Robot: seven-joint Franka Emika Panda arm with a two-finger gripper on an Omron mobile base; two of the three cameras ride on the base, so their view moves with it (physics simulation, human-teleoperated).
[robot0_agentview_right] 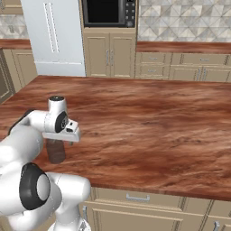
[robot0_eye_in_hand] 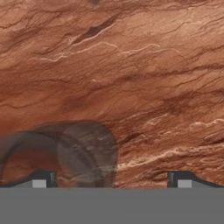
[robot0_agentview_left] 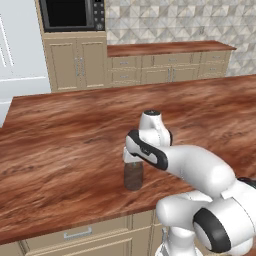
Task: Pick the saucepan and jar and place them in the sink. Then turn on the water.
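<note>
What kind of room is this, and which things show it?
Most likely a home kitchen: a long wood-grain counter with drawers beneath, a built-in microwave above beige cabinets, and a tiled backsplash.

A home kitchen: wooden counter [robot0_agentview_left: 75,150], built-in microwave [robot0_agentview_left: 72,14], beige cabinets [robot0_agentview_left: 165,67], white fridge [robot0_agentview_right: 54,36].

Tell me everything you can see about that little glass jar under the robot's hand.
The jar is a small cylinder of translucent brownish-grey glass, upright on the reddish wooden counter near its front edge. No lid shows. The open gripper hangs right above it, off-centre, one fingertip over its rim; whether it touches is unclear.
</note>
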